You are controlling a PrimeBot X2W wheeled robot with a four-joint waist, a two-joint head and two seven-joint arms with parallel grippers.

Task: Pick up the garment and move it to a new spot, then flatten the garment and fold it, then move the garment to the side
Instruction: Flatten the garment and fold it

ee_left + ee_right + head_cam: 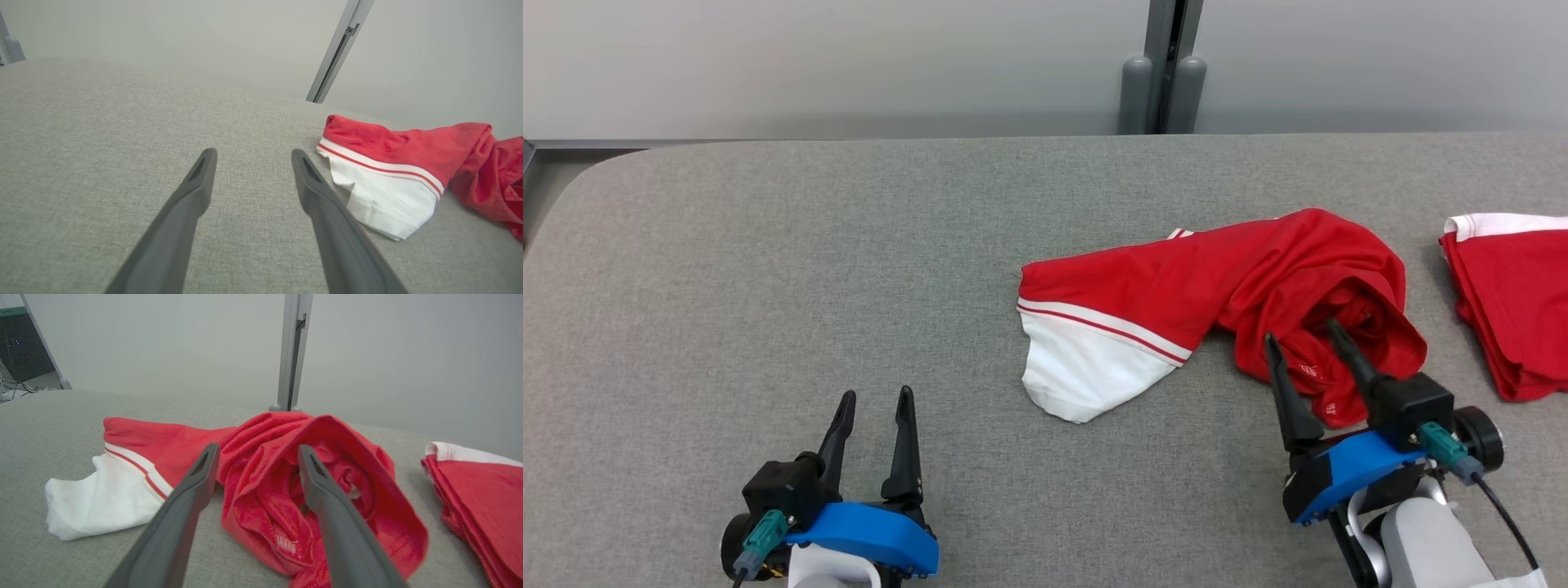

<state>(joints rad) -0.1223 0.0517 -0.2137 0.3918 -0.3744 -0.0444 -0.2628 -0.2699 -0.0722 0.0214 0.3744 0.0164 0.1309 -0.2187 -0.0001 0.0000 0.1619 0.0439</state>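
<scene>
The garment (1225, 302) is a red piece with a white striped end, lying crumpled on the grey table right of centre; its white end (384, 196) points left. My right gripper (1303, 343) stands open just in front of the bunched red part (265, 490), its fingers (196, 486) astride the folds, and nothing is held between them. At the lower left my left gripper (874, 404) is open above bare cloth, well left of the garment; the left wrist view shows its fingers (310, 179) with the white end off to their right.
A second red garment with a white collar (1515, 302) lies folded at the table's right edge. The grey padded table (809, 261) stretches wide to the left. A grey post (1164, 73) stands behind the far edge.
</scene>
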